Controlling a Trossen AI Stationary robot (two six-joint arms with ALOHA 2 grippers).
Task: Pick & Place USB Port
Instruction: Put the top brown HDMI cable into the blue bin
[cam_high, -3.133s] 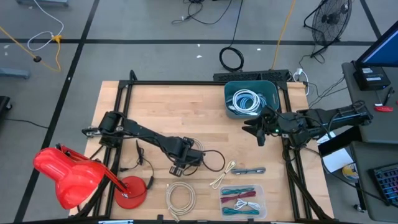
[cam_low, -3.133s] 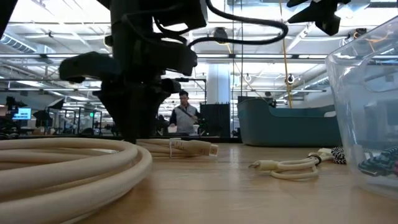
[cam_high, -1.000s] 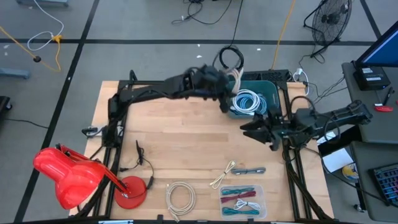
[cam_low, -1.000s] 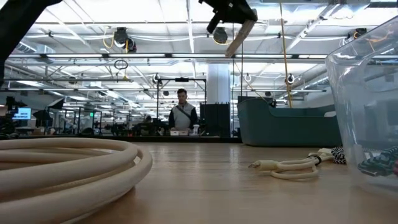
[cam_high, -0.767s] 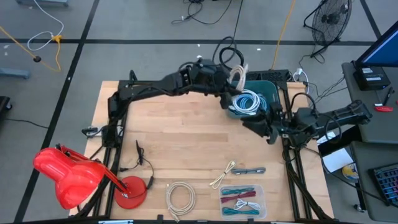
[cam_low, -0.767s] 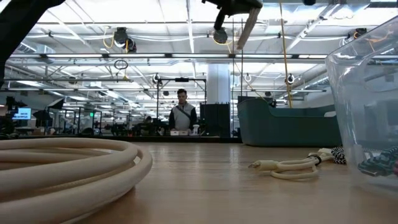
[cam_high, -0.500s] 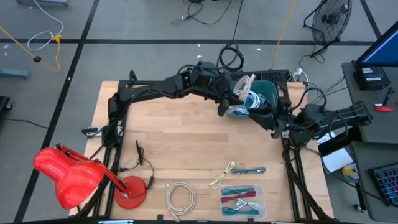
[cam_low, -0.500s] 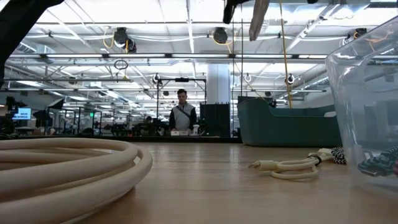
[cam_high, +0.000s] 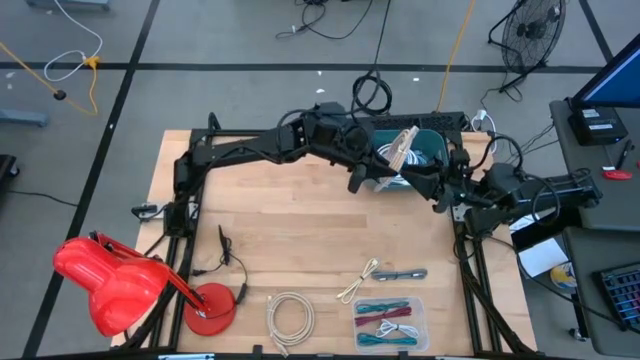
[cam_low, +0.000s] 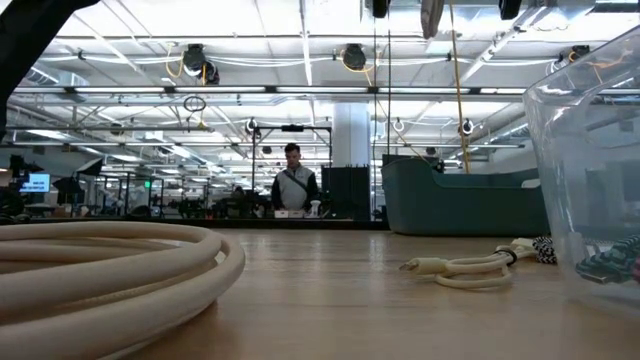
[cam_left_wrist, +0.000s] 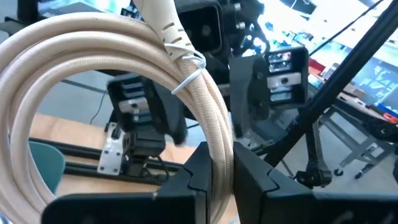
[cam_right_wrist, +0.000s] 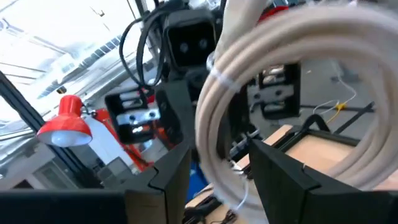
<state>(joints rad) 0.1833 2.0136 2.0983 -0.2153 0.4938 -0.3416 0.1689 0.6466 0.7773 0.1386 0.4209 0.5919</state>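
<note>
Held thing: a coiled cream cable (cam_high: 400, 148), bound with a white tie, carried in the air above the teal bin (cam_high: 432, 143) at the far right of the tabletop (cam_high: 270, 215).
Left tool (cam_left_wrist: 216, 163): narrow, its two dark fingers pinched on several strands of the coil; the loop rises up and away from it in the left wrist view.
Right tool (cam_right_wrist: 214, 163): fingers parted, the coil's strands (cam_right_wrist: 249, 93) passing through the gap between them; whether the pads already touch the cable cannot be told.
Key relation: the two tools face each other across the coil, the left one on the side away from the right arm's base, the right one just beside it on the opposite side, so the cable lies between them.
Loop plane: roughly upright, edge-on to the tabletop, hanging from the left tool's grip.
Nearer arm: both are at the coil; only the left one clearly holds it.
Judgement: this looks like a hand-over or a release over the bin, with the cable not yet set down.
</note>
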